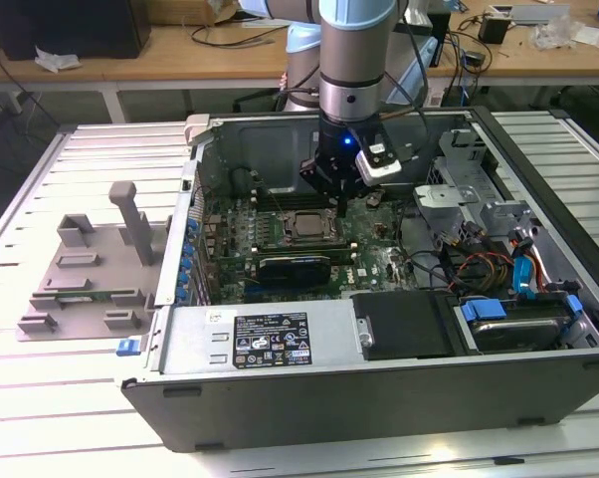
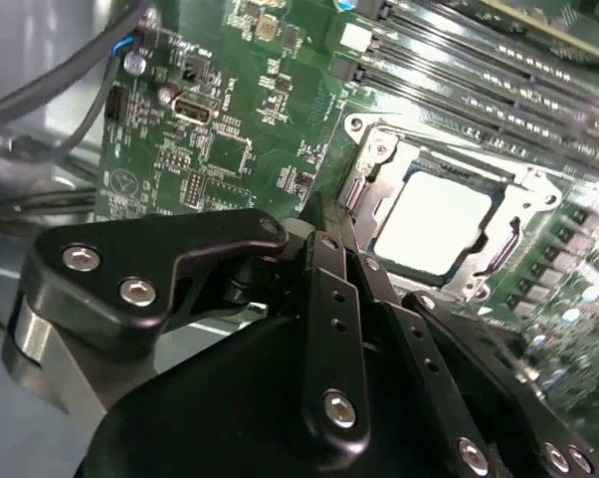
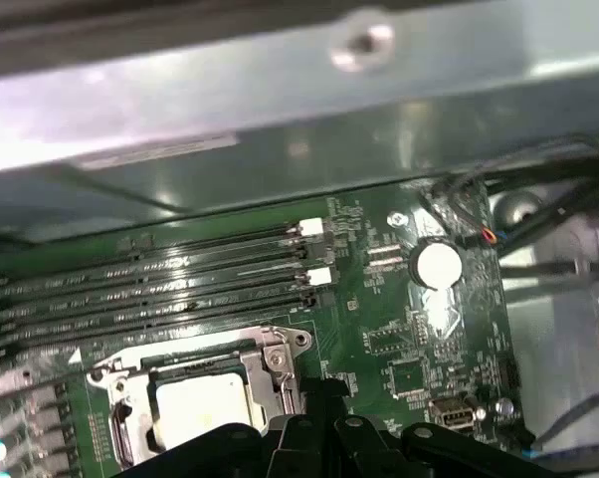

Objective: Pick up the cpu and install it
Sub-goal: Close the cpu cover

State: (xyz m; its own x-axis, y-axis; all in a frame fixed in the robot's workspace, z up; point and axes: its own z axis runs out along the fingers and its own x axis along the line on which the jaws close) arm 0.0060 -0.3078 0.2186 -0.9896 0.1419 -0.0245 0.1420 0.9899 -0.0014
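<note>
Plainly hung low inside the computer case [image 1: 280, 398] with jaws clenched on nothing, tips just beside the socket frame [image 2: 377, 149], and faced the cpu [image 2: 434, 224], seated flat within that frame near the motherboard's [image 2: 230, 100] middle, beside the memory slots [image 3: 160, 289].

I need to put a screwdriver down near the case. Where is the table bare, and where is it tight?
Bare slatted table lies between the grey tray and the near edge, on the exterior view's left. Inside the computer case it is crowded: the gripper hangs near the cpu, and cables bunch at the exterior view's right.
</note>
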